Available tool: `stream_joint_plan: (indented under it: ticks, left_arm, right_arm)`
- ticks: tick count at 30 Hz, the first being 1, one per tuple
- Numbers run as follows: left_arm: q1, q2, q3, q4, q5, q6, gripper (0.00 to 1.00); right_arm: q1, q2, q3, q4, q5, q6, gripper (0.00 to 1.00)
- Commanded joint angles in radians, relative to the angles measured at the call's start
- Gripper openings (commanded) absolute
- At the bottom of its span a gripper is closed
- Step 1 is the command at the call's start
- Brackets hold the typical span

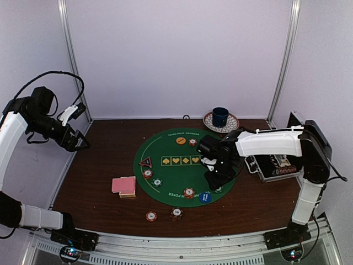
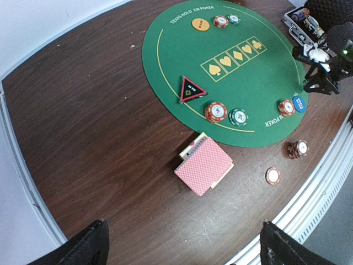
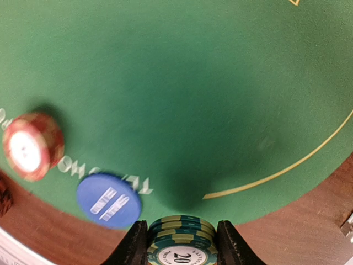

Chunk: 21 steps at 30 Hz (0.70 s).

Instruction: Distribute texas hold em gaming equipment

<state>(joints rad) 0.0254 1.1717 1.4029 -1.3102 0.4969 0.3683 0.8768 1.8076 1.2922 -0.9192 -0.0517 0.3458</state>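
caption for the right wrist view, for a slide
Right pincer grips a green chip stack beside the blue button disc

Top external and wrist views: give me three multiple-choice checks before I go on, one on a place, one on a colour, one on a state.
1. The deck lies:
A. on the table, left of the mat
B. at the mat's centre
C. on the mat's far edge

2. The chips in the right gripper are:
A. orange-red
B. green
C. black

3. The left gripper is:
A. shut on a card
B. shut, empty
C. open, empty

Answers:
1. A, the overhead view shows it on brown wood beside the mat.
2. B, green striped edges show in the right wrist view.
3. C, its jaws stand wide apart with nothing between.
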Motion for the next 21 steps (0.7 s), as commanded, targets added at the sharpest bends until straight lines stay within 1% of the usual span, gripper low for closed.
stream_joint_plan:
  ticks: [1, 5, 6, 12, 15, 18, 21]
  left_arm:
    - [0.006, -0.014, 0.019, 0.005, 0.001, 0.007, 0.98]
    - [0.007, -0.014, 0.019, 0.004, -0.001, 0.009, 0.98]
    - [0.007, -0.013, 0.019, 0.004, -0.002, 0.009, 0.98]
    - [0.006, -0.010, 0.019, 0.003, -0.005, 0.014, 0.97]
    - [0.007, -0.007, 0.021, 0.004, 0.001, 0.013, 0.97]
    - [0.006, -0.011, 0.022, 0.005, 0.010, 0.018, 0.98]
    - [0.006, -0.010, 0.022, 0.006, 0.006, 0.017, 0.98]
  right_arm:
    - [-0.043, 0.074, 0.035, 0.055, 0.013, -0.032, 0.33]
    - [-0.069, 0.118, 0.041, 0.085, 0.014, -0.038, 0.33]
    - [-0.077, 0.126, 0.041, 0.087, 0.014, -0.038, 0.35]
    - [-0.084, 0.116, 0.038, 0.066, 0.039, -0.045, 0.62]
    - [-0.082, 0.074, 0.045, 0.047, 0.047, -0.048, 0.68]
    - [-0.071, 0.015, 0.067, 0.014, 0.072, -0.051, 0.70]
    - [-0.027, -0.034, 0.103, -0.019, 0.080, -0.056, 0.71]
